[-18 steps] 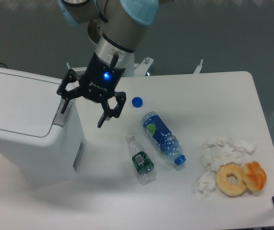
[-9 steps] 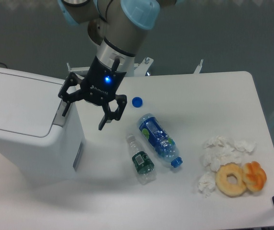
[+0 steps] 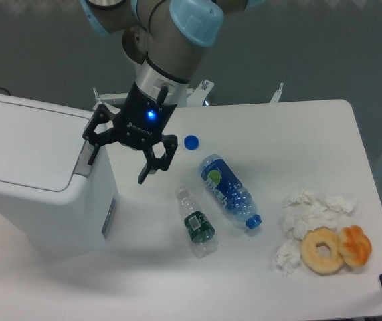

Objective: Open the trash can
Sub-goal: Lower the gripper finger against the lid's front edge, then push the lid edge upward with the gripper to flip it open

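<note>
The fingers (image 3: 120, 160) are held spread apart, with nothing between them, above the right edge of the trash can (image 3: 40, 184). One fingertip is seen at the grey tab (image 3: 83, 159) on the bin's right side; whether it touches cannot be told. The other finger hangs over the surface (image 3: 298, 134), beside the bin. The lid (image 3: 27, 150) is seen lying flat and shut, so the opening is judged not yet done: the tab is left to be pressed and the lid to be raised. To the right of the fingers, two bottles (image 3: 212, 204) and a blue cap (image 3: 191, 142) are seen lying; well apart, tissues (image 3: 308, 210) and doughnuts (image 3: 334, 249) are found.
</note>
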Motion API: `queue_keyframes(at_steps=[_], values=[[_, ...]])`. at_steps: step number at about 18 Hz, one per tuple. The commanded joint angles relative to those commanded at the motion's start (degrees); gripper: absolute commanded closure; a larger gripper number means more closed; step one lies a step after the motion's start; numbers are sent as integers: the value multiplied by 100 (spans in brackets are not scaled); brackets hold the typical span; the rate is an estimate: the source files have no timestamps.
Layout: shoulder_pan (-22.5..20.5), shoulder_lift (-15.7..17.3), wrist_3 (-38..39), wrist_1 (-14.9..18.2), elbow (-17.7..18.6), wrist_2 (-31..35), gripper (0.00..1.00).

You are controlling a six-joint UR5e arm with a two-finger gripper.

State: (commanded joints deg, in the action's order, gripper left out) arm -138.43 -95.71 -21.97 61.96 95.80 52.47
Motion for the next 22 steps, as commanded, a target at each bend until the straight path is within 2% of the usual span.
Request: queue_keyframes(at_steps=[22], values=[[0,-88,0,-70,35,0,0]])
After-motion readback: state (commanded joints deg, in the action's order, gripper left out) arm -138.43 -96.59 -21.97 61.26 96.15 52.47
